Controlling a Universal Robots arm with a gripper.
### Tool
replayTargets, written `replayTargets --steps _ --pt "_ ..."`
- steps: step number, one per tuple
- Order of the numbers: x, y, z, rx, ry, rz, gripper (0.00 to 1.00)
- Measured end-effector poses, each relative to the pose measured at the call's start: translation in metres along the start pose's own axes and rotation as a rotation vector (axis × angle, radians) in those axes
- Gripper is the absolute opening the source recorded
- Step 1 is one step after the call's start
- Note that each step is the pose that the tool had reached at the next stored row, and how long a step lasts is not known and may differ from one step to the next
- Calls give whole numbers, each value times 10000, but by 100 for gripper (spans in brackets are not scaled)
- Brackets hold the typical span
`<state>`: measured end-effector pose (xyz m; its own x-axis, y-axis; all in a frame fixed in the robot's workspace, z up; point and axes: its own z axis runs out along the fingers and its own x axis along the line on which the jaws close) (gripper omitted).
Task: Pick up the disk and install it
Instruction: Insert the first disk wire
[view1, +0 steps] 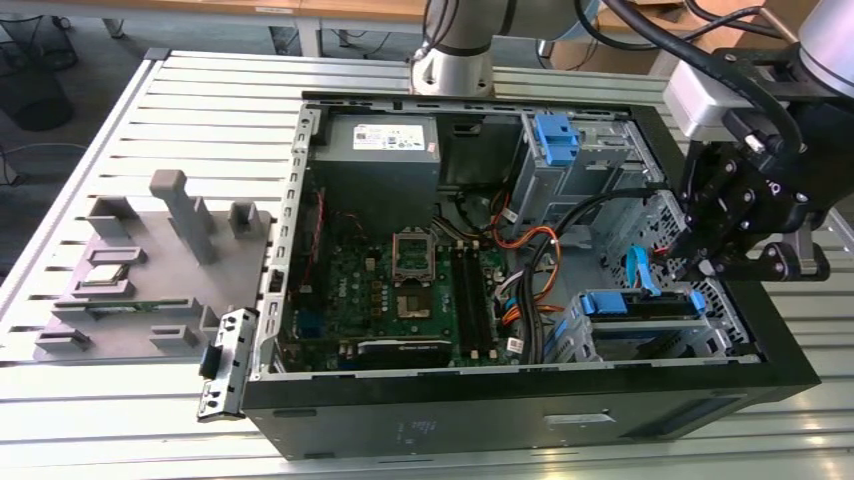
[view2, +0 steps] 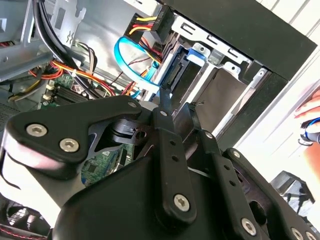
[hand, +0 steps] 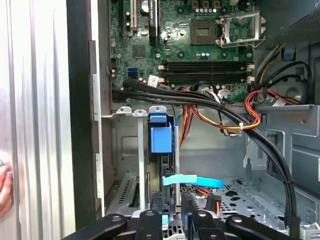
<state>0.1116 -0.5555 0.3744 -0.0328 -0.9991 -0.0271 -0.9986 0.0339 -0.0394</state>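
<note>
The disk (view1: 641, 303), framed by its blue carrier, lies in the lower drive cage (view1: 731, 318) at the front corner of the open computer case (view1: 534, 405), on the exterior view's right. My gripper (view1: 703, 268) hangs over the disk's outer end. In the first wrist view the disk (hand: 161, 132) runs edge-on down the cage slot, and the gripper (hand: 169, 215) has its fingers set close on either side of the near end. The second wrist view looks past the gripper (view2: 175, 107) to the blue carrier (view2: 196, 54) in the bay.
A blue data cable (view1: 634, 270) and black and orange cables (hand: 220, 107) cross beside the cage. A blue caddy (view1: 554, 138) sits in the upper bay, next to the grey power supply (view1: 378, 140). A grey fixture block (view1: 147, 260) stands on the table. A person's hand (hand: 4, 185) rests outside the case.
</note>
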Motion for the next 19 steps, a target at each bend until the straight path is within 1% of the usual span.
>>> replayTargets --steps 3,6,7,8,9,11,12,19 --pt "0 -3 1 3 8 197 30" --pt "0 -4 1 -1 8 204 30" --pt "0 -6 1 -28 9 205 30" --pt "0 -13 3 -144 13 207 30" --pt "0 -21 3 -298 21 212 30" --pt "-1 -38 5 -643 35 220 30" --pt "-2 -39 5 -693 37 221 30" --pt "-2 -48 5 -699 40 220 30"
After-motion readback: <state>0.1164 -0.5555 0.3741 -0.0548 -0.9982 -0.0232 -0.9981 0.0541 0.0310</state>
